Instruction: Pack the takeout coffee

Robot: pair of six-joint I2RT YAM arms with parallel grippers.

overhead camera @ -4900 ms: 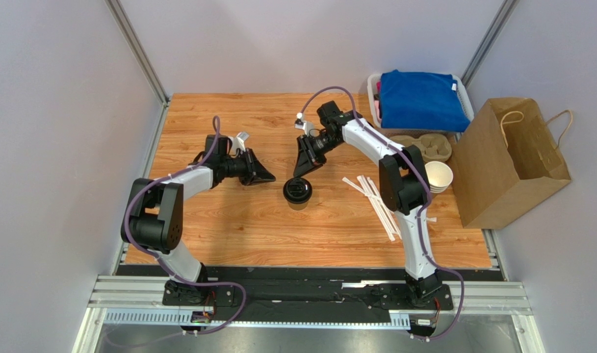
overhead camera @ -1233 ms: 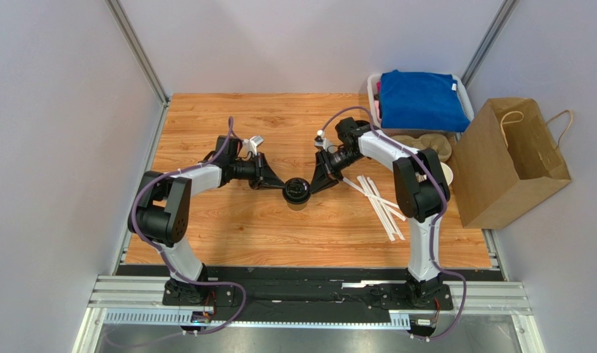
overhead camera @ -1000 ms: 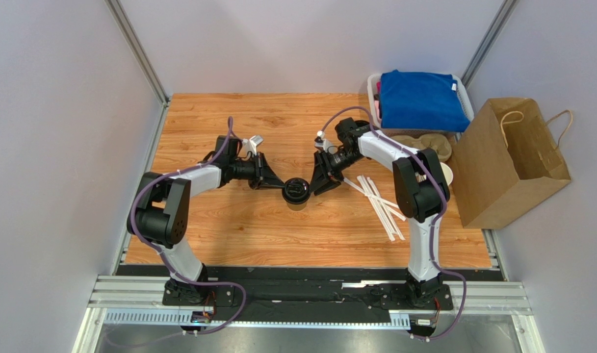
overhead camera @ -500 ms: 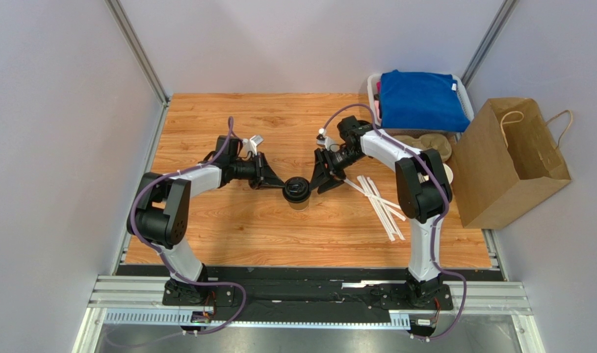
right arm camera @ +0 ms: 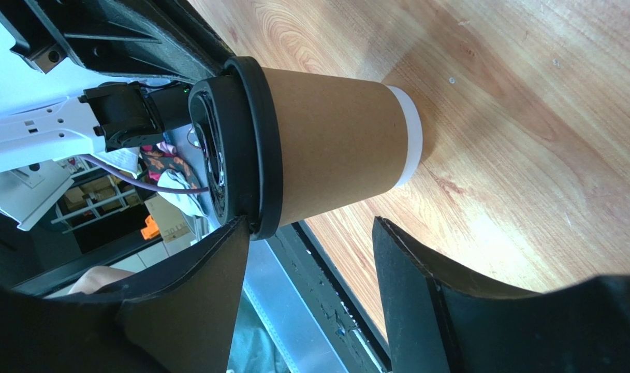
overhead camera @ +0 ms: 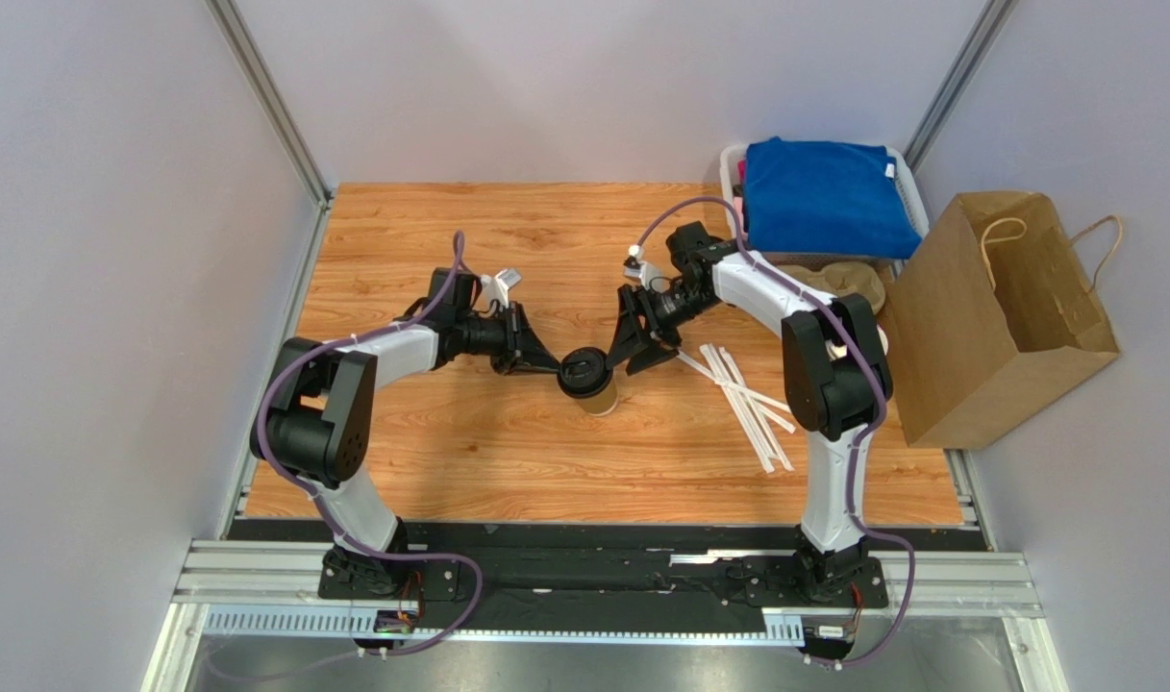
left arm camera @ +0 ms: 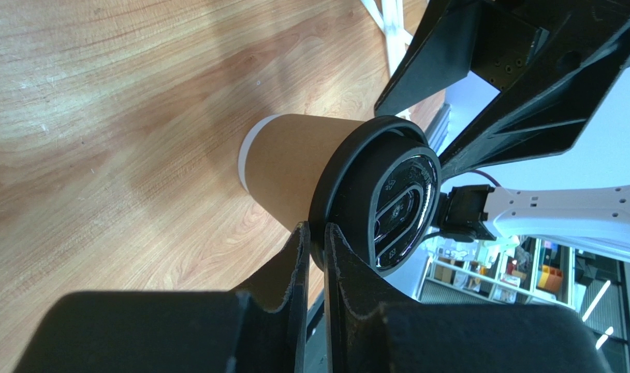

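The takeout coffee (overhead camera: pixel 591 382) is a brown paper cup with a black lid, mid-table, tilted so its brown side shows. My left gripper (overhead camera: pixel 554 369) is shut on the lid's rim; in the left wrist view the fingertips (left arm camera: pixel 298 245) pinch the lid's edge (left arm camera: pixel 337 194) and the cup body (left arm camera: pixel 287 167) leans over the wood. My right gripper (overhead camera: pixel 627 353) is open on the cup's right side. In the right wrist view the gripper (right arm camera: pixel 310 252) has wide jaws, with the cup (right arm camera: pixel 333 148) just beyond them and one fingertip (right arm camera: pixel 224 256) against the lid's rim.
White straws (overhead camera: pixel 742 389) lie right of the cup. A brown paper bag (overhead camera: pixel 998 317) stands open at the right edge. A white basket with a blue cloth (overhead camera: pixel 822 195) and a cardboard cup carrier (overhead camera: pixel 843 281) sit at the back right.
Both grippers closed in on the cup from either side. The left one shut on the lid's rim. In the last half second the cup tipped, and the right gripper drew back slightly.
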